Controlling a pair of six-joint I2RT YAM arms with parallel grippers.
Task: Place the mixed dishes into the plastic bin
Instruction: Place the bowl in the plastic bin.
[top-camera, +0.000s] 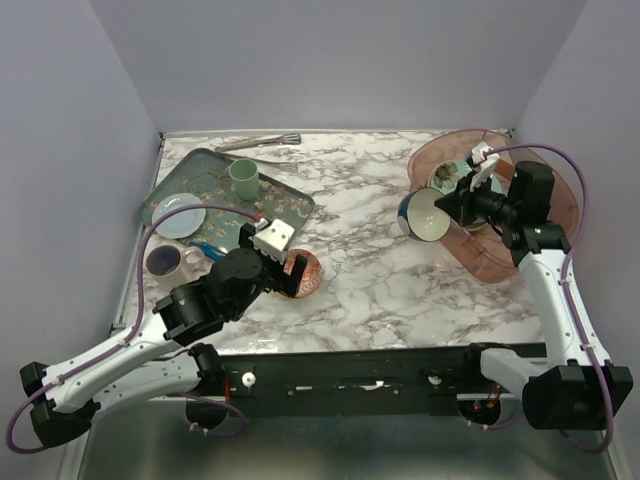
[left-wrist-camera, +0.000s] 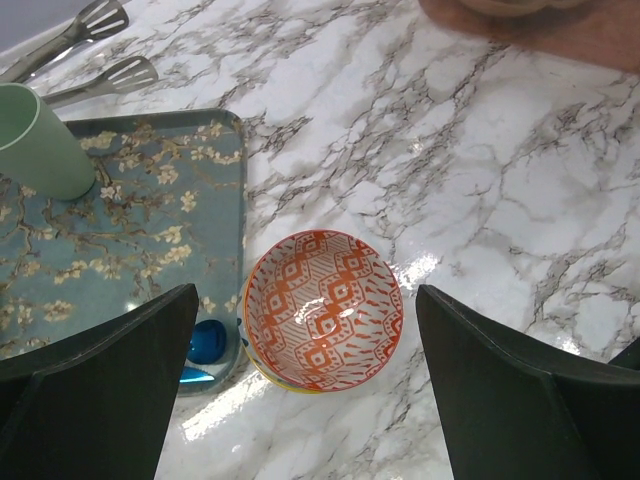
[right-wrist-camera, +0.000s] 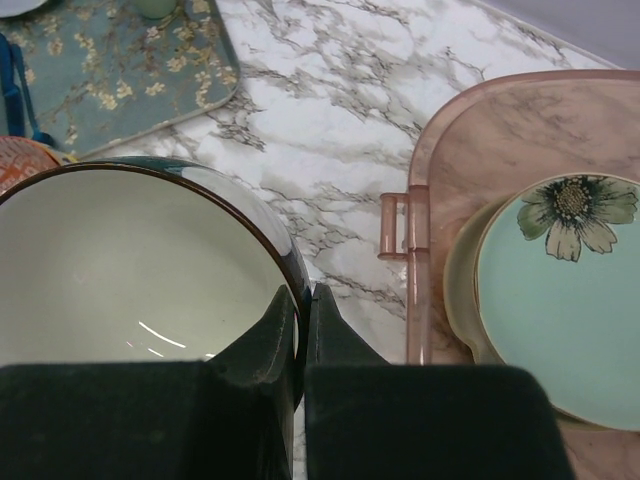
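Right pincer (right-wrist-camera: 300, 300) first, big in its own wrist view: both fingers pressed together on the rim of the bowl (right-wrist-camera: 130, 270), one inside the cream interior, one on the dark outside. So that is a firm clamp on the bowl's edge. From above, the bowl (top-camera: 425, 215) hangs tipped on its side, clear of the table (top-camera: 370, 230), its mouth facing right. The right pincer (top-camera: 447, 205) grips it on the side toward the plastic bin (top-camera: 500, 272). The bowl sits just beside the bin's left wall, not inside it.

The bin's pinkish rim (right-wrist-camera: 415, 250) stands just right of the bowl. A mint-green plate (right-wrist-camera: 570, 320) with a flower lies inside, on top of a cream plate (right-wrist-camera: 460, 290).

Over on the left, the left pincer (left-wrist-camera: 305, 292) is spread wide and holding nothing. It hovers over an orange patterned bowl (left-wrist-camera: 322, 310) on the marble. That bowl sits against the corner of the floral tray (left-wrist-camera: 130, 230), where a green cup (left-wrist-camera: 35, 140) stands.
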